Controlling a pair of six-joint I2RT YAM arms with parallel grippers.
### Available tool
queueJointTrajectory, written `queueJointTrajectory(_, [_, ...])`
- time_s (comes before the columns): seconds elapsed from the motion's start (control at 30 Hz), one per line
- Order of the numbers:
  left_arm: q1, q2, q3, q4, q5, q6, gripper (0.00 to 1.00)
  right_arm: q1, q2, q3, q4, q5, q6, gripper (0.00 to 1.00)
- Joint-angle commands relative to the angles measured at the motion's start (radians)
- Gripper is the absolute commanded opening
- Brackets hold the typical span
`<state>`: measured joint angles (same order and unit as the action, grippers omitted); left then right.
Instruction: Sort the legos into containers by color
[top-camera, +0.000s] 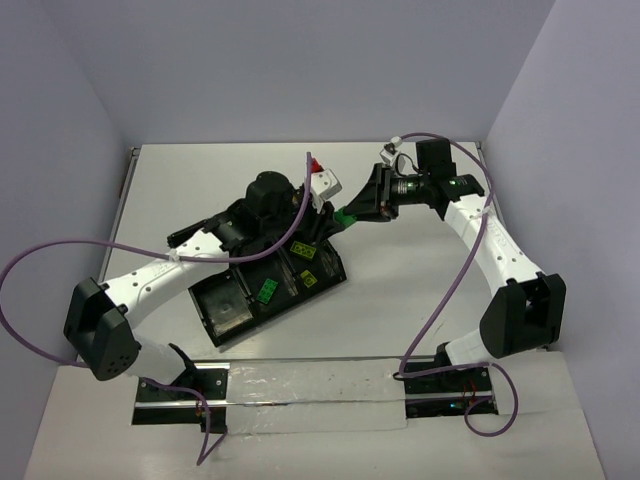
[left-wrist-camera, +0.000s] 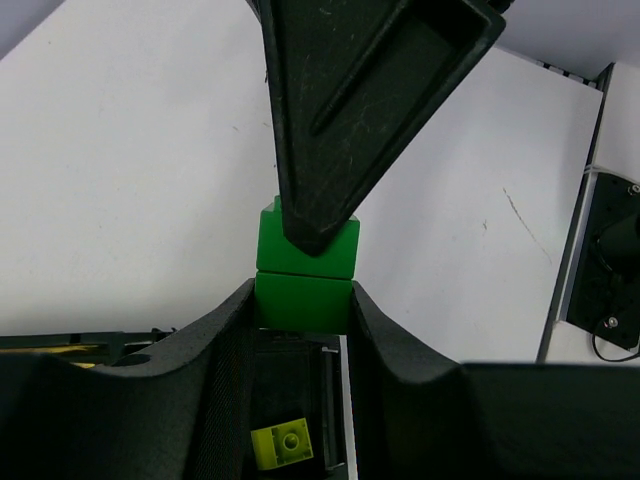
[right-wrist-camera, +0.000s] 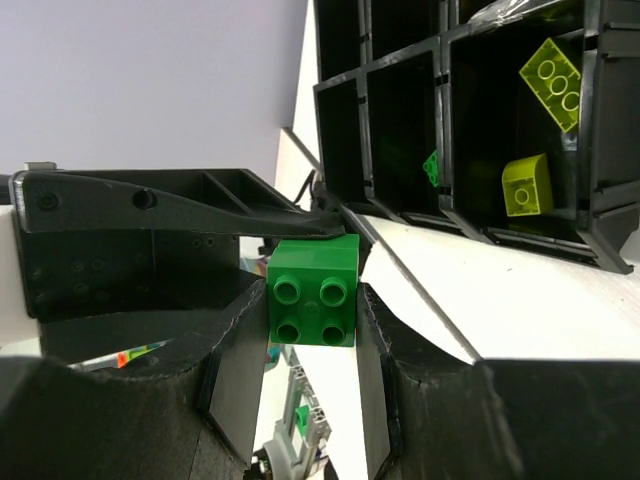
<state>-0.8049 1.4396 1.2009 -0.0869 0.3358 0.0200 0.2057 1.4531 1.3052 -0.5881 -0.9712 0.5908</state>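
Our arms (top-camera: 150, 283) wore white shells with black joints; purple cables (top-camera: 436, 136) looped off both; the gripper fingers (left-wrist-camera: 190, 400) were matte black, scuffed.

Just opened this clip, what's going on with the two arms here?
The arms meet at the far corner of the black tray. The left gripper and the right gripper each pinch one of two joined green lego pieces. In the left wrist view it looks like two green bricks stacked, so this may be a pull-apart or a handover. The tray already holds two yellow legos and a green lego.
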Motion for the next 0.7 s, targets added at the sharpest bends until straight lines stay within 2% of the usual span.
queueJointTrajectory(0.0, [0.004, -0.056, -0.038, 0.012, -0.036, 0.000, 0.00, -0.080, -0.055, 0.036, 0.035, 0.000, -0.004, 0.00])
queueJointTrajectory(0.27, [0.006, -0.096, -0.088, 0.006, -0.047, -0.011, 0.00, -0.108, -0.052, 0.034, 0.041, -0.005, 0.009, 0.00])
queueJointTrajectory(0.37, [0.006, -0.125, -0.093, -0.031, -0.084, -0.069, 0.00, -0.108, -0.043, 0.042, 0.036, 0.016, 0.011, 0.00])
queueJointTrajectory(0.67, [0.010, -0.304, -0.174, -0.406, -0.321, -0.284, 0.00, -0.022, -0.028, 0.100, -0.044, 0.150, -0.061, 0.00])
